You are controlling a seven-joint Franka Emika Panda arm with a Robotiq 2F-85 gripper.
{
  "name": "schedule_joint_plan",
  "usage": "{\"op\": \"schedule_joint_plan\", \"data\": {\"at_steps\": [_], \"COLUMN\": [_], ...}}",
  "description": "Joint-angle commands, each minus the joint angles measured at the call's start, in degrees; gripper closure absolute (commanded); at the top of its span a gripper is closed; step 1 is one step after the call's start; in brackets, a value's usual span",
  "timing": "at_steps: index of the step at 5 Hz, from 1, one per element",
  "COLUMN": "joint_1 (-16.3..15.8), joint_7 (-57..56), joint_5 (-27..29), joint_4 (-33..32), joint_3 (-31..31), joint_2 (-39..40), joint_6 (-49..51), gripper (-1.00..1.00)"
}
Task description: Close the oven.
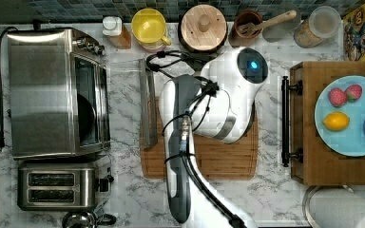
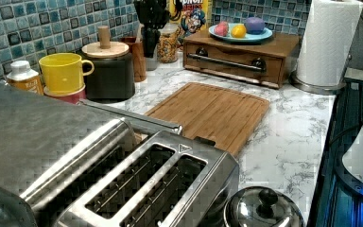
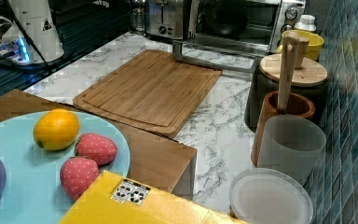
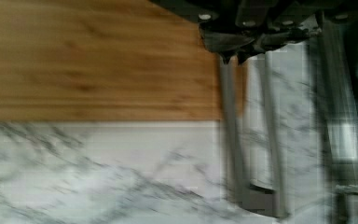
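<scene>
Hovering w/ fingers seemingly nearly shut, gripping nothing, the dark claw (image 4: pixel 235 56) sat high above and off to one side of the boxy stainless-steel oven (image 1: pixel 52 92)'s long metal bar handle (image 1: pixel 147 107), door (image 1: pixel 123 102) dropped open.

Oven (image 1: pixel 57 92) door (image 1: pixel 126 102) hangs open flat over the marble counter (image 1: pixel 275 190), its bar handle (image 1: pixel 147 107) at the cutting board (image 1: pixel 218 161) edge. Board surface bare. Arm (image 1: pixel 180 142) hangs above the board in the top view. Toaster (image 1: pixel 57 185) just beside the oven. Mug (image 1: pixel 149 28), canister (image 1: pixel 203 27) and utensil holder (image 1: pixel 247 26) line the back wall; tray (image 1: pixel 309 128) on the top view's right.
</scene>
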State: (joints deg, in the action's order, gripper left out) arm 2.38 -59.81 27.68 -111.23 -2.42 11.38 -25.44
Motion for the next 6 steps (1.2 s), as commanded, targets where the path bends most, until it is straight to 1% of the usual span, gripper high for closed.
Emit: {"op": "schedule_joint_plan", "data": {"at_steps": [1,2,3,4,6], "joint_1": [1.5,0.9,2.7,1.0,1.4], "joint_7": [-15.7,-15.9,-14.7,-14.1,-16.3], "joint_5": [10.6,11.1,10.7,10.4,14.3], "joint_4": [1.8,3.7,3.7,7.2,6.6], "joint_3": [1.1,1.1,3.8,2.4,3.8], "joint_2": [0.6,5.3,7.6,11.9,12.6], "joint_6": [-0.6,-0.6,-3.0,-0.9,-4.1], "gripper": [1.00,1.00,1.00,1.00,1.00]}}
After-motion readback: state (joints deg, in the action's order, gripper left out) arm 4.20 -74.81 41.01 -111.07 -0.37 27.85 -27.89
